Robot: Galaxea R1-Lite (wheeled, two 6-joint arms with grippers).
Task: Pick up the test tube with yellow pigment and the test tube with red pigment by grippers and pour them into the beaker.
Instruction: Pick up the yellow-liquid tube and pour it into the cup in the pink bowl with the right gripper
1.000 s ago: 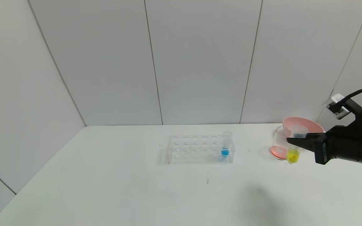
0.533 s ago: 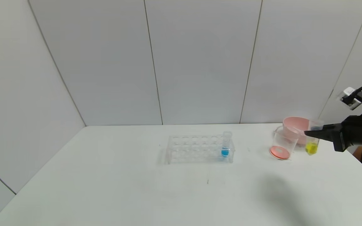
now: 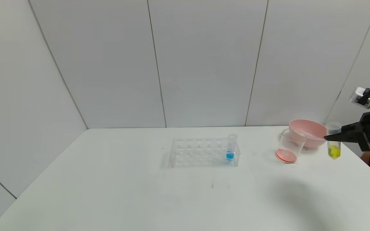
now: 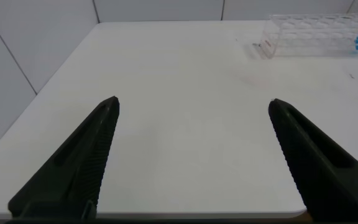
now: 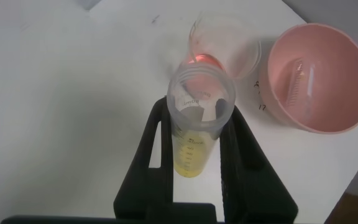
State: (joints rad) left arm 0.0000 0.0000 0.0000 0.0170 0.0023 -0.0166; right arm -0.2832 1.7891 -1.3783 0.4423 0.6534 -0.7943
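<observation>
We are holding the yellow tube (image 3: 333, 140) upright in the right claw (image 3: 332, 137), which is clenched on its upper part; the yellow liquid is sitting at the tip, unspilled. In the wrist view the tube (image 5: 199, 118) is standing between the two black fingers (image 5: 151, 155), mouth open toward the camera.

Change over the last second: the claw has carried the tube from directly in front of the beaker (image 3: 290, 146), rightward and past it. The tube is now hanging over the counter (image 3: 124, 192) at its right edge, just beside the pink bowl (image 3: 307, 132) and apart from the beaker. We are judging this as a repositioning for the pour, not a pour: no tilt, nothing lost.

The beaker is holding a layer of orange-red liquid on its bottom (image 5: 204, 60), so the red pour looks done. A clear tube (image 5: 298, 79) is lying inside the bowl; we are taking it for the emptied red tube, though we cannot confirm that.

Left claw (image 4: 191, 149): released, fingers spread wide, parked well above the front edge of the counter, grasping nothing.

Farther back, the rack (image 3: 204, 152) is keeping only the blue tube (image 3: 231, 148).

Remaining: bring the yellow tube mouth back over the beaker rim and tip.
</observation>
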